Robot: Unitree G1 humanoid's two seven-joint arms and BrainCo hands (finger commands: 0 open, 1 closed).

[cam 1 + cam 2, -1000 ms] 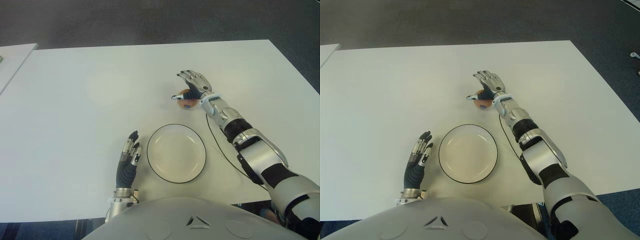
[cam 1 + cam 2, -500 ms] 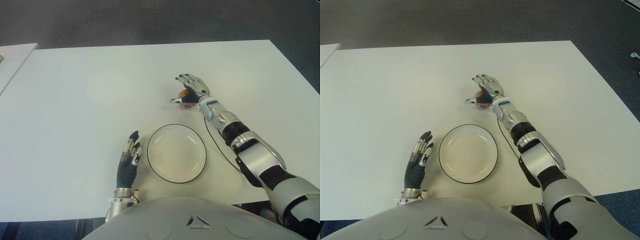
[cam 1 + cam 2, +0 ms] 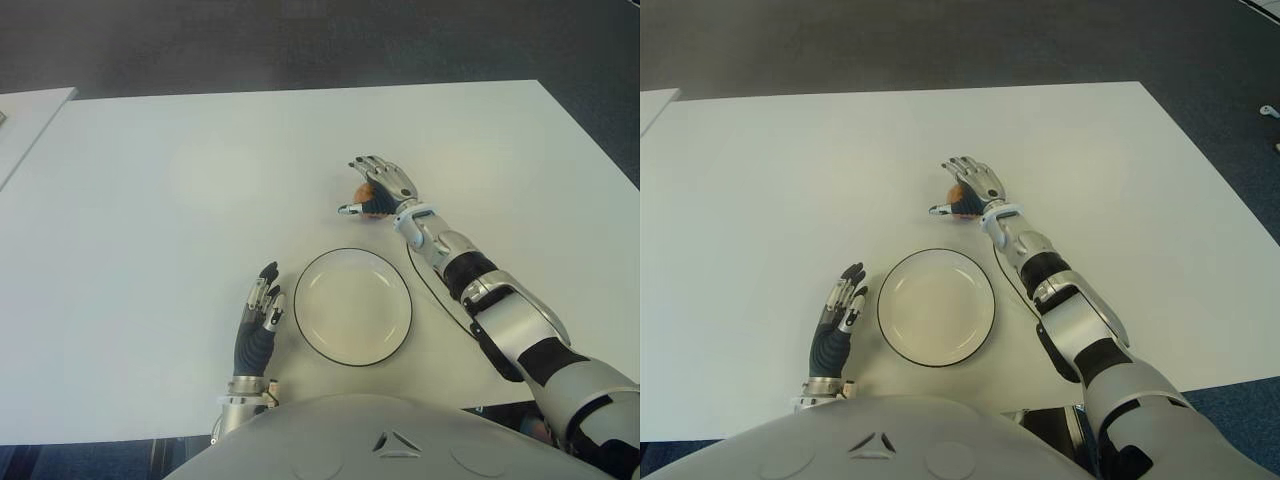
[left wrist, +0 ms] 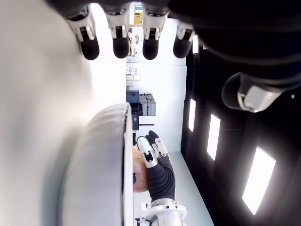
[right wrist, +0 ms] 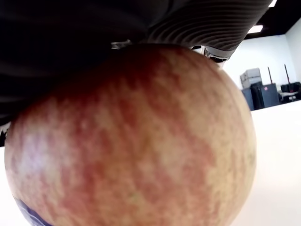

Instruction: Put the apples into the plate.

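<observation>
A broad white table [image 3: 150, 200] fills most of the head views, standing on a dark grey carpeted floor [image 3: 300, 40] that shows beyond its far edge and down its right side. At the far left, a second pale tabletop [image 3: 25, 115] stands just beside the main one, separated by a narrow gap.

Near the robot's body, slightly right of centre, sits a round white plate [image 3: 353, 306] with a thin dark rim; nothing lies in it. A thin black cable [image 3: 432, 296] runs along the table just to the right of the plate, beside the right forearm.

The apple [image 5: 136, 141], red streaked with yellow, is on the table beyond the plate, well apart from its rim. The right hand [image 3: 380, 186] is set over the apple with the palm against its top, as the right wrist view shows at very close range; the fingers reach past and around it but do not look closed on it, and the thumb sticks out toward the left. Most of the apple is hidden under the hand in the head views.

The left hand [image 3: 258, 322] shows just left of the plate, its fingers straight and loose, holding nothing.
</observation>
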